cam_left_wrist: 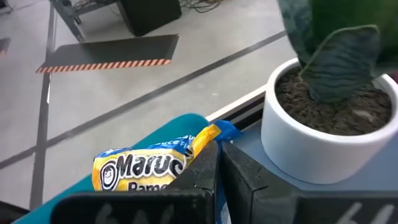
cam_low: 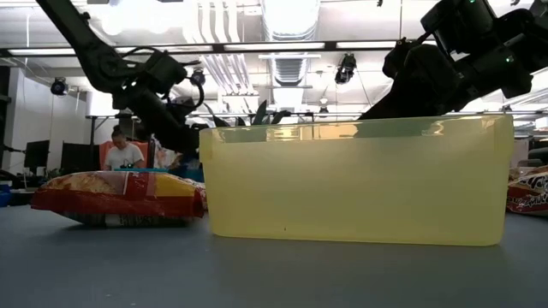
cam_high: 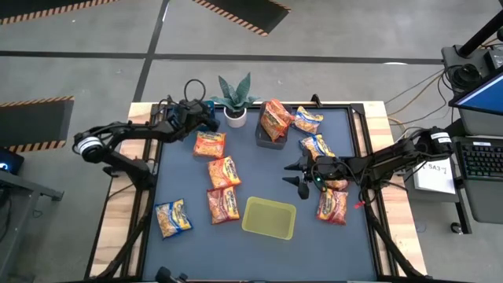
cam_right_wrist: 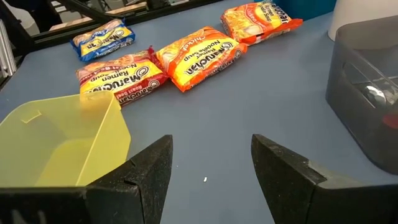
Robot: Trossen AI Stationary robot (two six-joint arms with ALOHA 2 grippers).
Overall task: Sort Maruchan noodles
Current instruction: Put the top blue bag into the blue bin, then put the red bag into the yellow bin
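Maruchan noodle packets lie flat on the blue mat: orange ones (cam_high: 210, 144) (cam_high: 224, 171), a red one (cam_high: 224, 203) and a yellow-blue one (cam_high: 173, 218) on the left, others (cam_high: 317, 145) (cam_high: 333, 206) on the right. My left gripper (cam_left_wrist: 217, 152) is shut at the far left beside the plant, over a blue bin (cam_left_wrist: 155, 127) that holds a yellow-blue packet (cam_left_wrist: 143, 171). My right gripper (cam_right_wrist: 211, 168) hovers open above bare mat between the yellow-green bin (cam_high: 269, 218) and the dark clear bin (cam_high: 273, 135), nothing between its fingers. My left gripper's shut fingertips (cam_left_wrist: 205, 162) stand right at the crimped end (cam_left_wrist: 208, 134) of the yellow-blue packet in the blue bin, coming slanting down from the table's left. The fingers hide the spot, so I cannot tell whether they pinch or touch that end.
A potted plant in a white pot (cam_left_wrist: 323, 130) stands close beside my left gripper at the far edge. The dark clear bin holds an orange packet (cam_high: 275, 118). In the low view the yellow-green bin (cam_low: 355, 180) fills the middle, a red packet (cam_low: 120, 197) to its left.
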